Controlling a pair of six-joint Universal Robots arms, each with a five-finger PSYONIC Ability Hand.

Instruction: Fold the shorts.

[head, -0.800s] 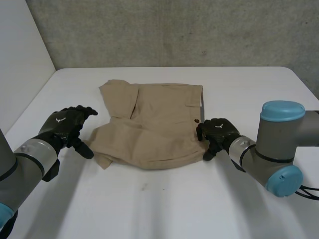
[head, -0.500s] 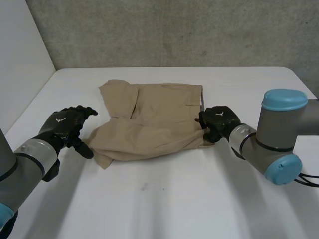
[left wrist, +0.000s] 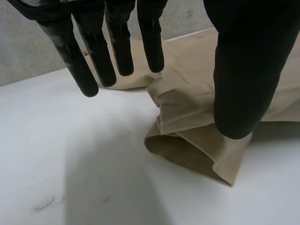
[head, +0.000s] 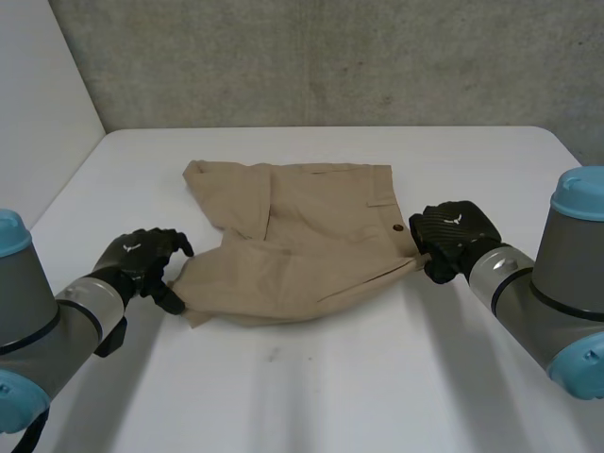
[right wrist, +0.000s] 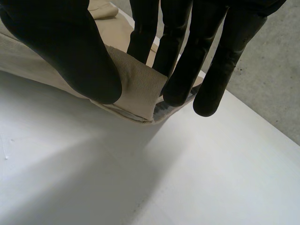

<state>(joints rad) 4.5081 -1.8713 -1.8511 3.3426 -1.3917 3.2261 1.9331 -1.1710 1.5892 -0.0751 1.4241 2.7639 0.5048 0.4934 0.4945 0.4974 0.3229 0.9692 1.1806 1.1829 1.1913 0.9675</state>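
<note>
Lying in the middle of the white table [head: 283, 387], the khaki shorts [head: 302, 241] run long axis side to side between the two arms, partly doubled over and rumpled at the left end. Right arm [head: 557, 302] comes in at the right end, left arm [head: 47, 321] at the near-left corner. Right hand [head: 455, 234] is on the right edge of the shorts: in its wrist view the thumb is on top and the fingers are behind, with the cloth edge pinched between them, so it holds the shorts. Left hand [head: 143, 260] sits at the near-left corner by the open leg hem [left wrist: 187, 157]. Its fingers are straight and spread well off the thumb, with the hem in the gap and nothing clamped, so it's wide open. Can't tell if the thumb touches cloth. Small dark button [head: 397, 226] sits just inboard of the right hand. My read: the step in hand is getting a grip on both ends, and only one is made. Key relation: the cloth lies inboard of both hands, one hand per end of the long axis, so the left hand is nearer the loose corner and should close there first. Risk: a one-handed pull would drag the shorts sideways.
</note>
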